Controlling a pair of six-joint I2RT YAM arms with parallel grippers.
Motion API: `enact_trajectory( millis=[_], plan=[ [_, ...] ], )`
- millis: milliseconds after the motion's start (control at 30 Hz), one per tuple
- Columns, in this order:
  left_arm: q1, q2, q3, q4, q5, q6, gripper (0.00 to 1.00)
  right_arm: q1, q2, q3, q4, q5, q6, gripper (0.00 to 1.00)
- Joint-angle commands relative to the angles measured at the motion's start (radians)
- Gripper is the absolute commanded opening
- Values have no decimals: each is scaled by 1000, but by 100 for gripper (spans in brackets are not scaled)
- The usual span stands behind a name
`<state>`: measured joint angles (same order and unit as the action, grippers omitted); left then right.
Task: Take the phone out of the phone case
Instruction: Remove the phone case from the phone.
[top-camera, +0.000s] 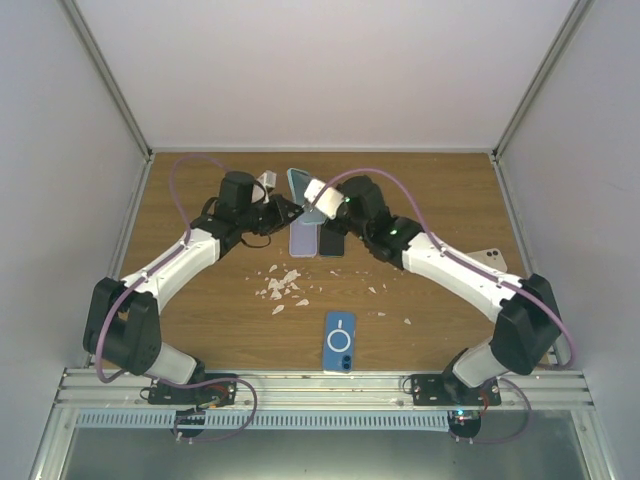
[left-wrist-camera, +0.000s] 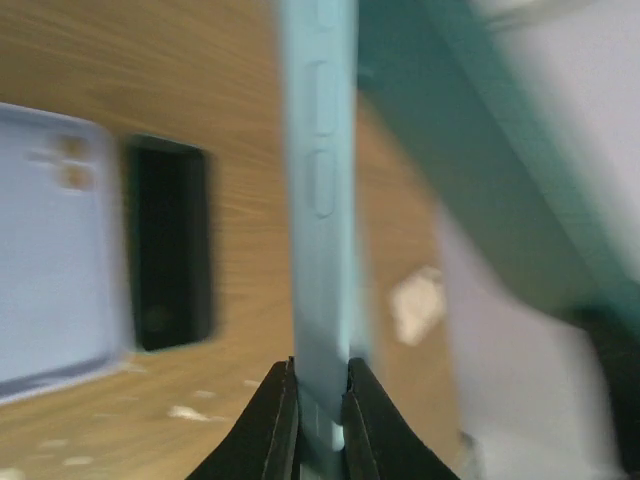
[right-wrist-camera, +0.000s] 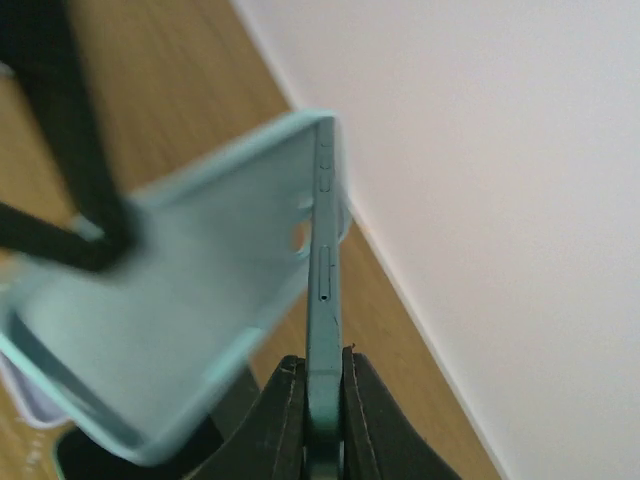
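A light blue phone case (left-wrist-camera: 318, 200) stands on edge, and my left gripper (left-wrist-camera: 320, 395) is shut on its side wall. The teal phone (right-wrist-camera: 325, 270) is pinched along its thin edge by my right gripper (right-wrist-camera: 322, 385), which is shut on it. In the right wrist view the case (right-wrist-camera: 170, 310) is peeled away from the phone on the left and still meets it at the far end. In the top view both grippers meet above the far middle of the table, at the case (top-camera: 298, 183). In the left wrist view the phone (left-wrist-camera: 470, 150) shows as a blurred teal band.
A lavender case (top-camera: 303, 240) and a black phone (top-camera: 332, 243) lie flat under the grippers. A blue phone (top-camera: 340, 342) lies near the front edge and a white one (top-camera: 490, 260) at the right. White crumbs (top-camera: 283, 285) litter the middle. Walls enclose the wooden table (top-camera: 200, 320).
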<state>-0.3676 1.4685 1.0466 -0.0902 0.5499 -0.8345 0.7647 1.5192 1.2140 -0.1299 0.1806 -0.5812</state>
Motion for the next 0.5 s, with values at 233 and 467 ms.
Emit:
enact_trajectory(
  millis=[233,467],
  plan=[
    [60,-20,-13,-122,-256,234,0,-132,-158,54,-25,49,89,1],
    [84,-40,1,-121,-209,327,0,-154,-192,23,-25,35,80,1]
  ],
)
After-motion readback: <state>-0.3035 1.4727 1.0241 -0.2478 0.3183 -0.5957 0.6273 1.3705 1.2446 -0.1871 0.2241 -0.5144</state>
